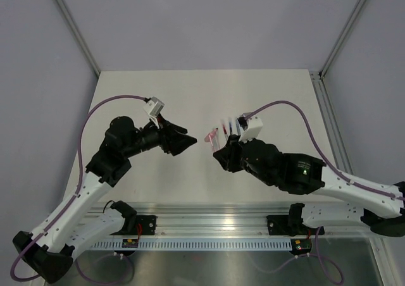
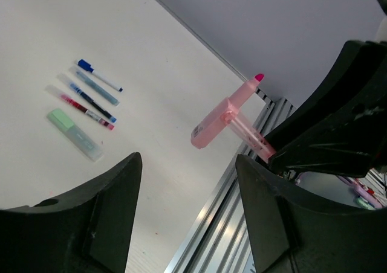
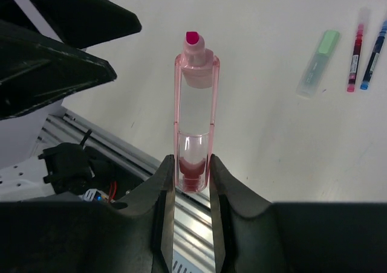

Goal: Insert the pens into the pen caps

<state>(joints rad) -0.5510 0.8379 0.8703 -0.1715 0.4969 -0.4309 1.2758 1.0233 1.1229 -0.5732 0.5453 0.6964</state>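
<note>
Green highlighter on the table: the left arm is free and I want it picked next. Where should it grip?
Take the green highlighter at mid-body from straight above, jaws closing across its short width. It lies flat on the table, and the red pen lies parallel close beside it, so one finger probably has to drop into that gap.

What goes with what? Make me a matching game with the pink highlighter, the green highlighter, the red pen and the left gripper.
1 pink highlighter
2 green highlighter
3 red pen
4 left gripper

A open, holding nothing
B lying at the end of the row on the table
C held by the right gripper
D lying beside the green highlighter

Pairs: 1-C, 2-B, 3-D, 4-A
</note>
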